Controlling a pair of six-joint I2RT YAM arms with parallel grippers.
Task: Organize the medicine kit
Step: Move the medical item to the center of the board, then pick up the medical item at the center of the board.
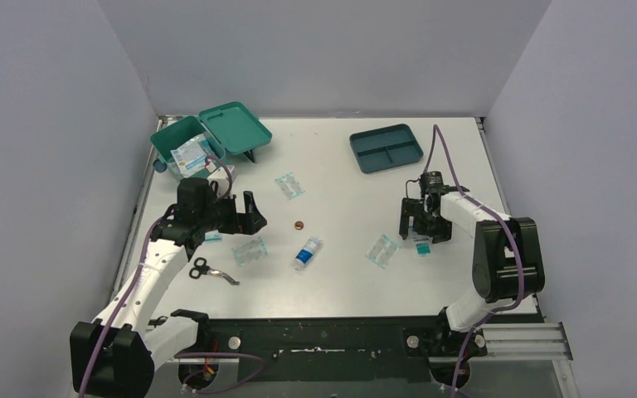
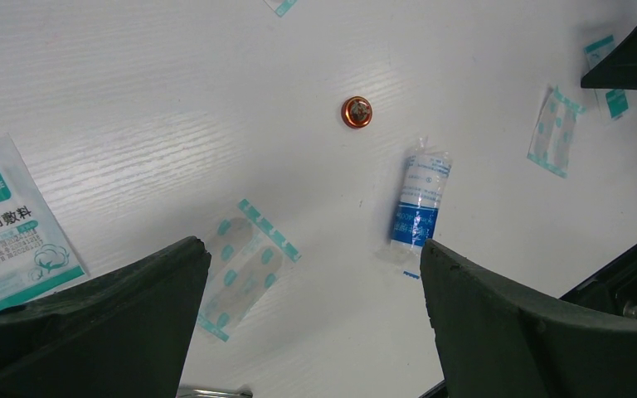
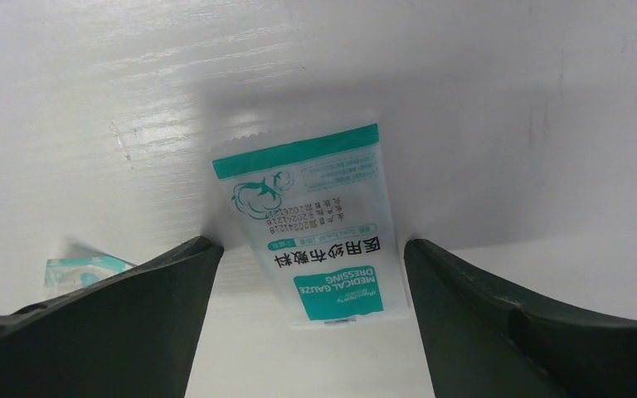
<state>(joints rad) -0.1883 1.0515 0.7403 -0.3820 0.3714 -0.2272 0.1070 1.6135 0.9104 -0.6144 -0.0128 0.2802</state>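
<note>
While both arms hung over the white, faintly grained table [image 1: 340, 174], the kit [image 1: 184, 139], a smooth teal plastic box, stood at the far left corner with its lid [image 1: 236, 126] open and one flat printed packet [image 1: 189, 156] inside. One darker, shallow tray [image 1: 386, 148] with dividers lay well apart, far right. On the table lay three plasters [image 1: 249, 250] in clear, teal-edged wrappers, two glossy white-and-teal gauze sachets [image 2: 8, 224], one cylindrical bandage roll [image 2: 419, 203] in crinkled clear wrap, one small round copper-coloured disc [image 2: 357, 111], and one pair of scissors [image 1: 211, 271] with metal blades and black handles. The left gripper [image 2: 311, 253] had its fingers spread wide, nothing between them. The right gripper [image 1: 421, 235] was wide too, straddling one sachet [image 3: 315, 224] that lay flat, ungripped.
</note>
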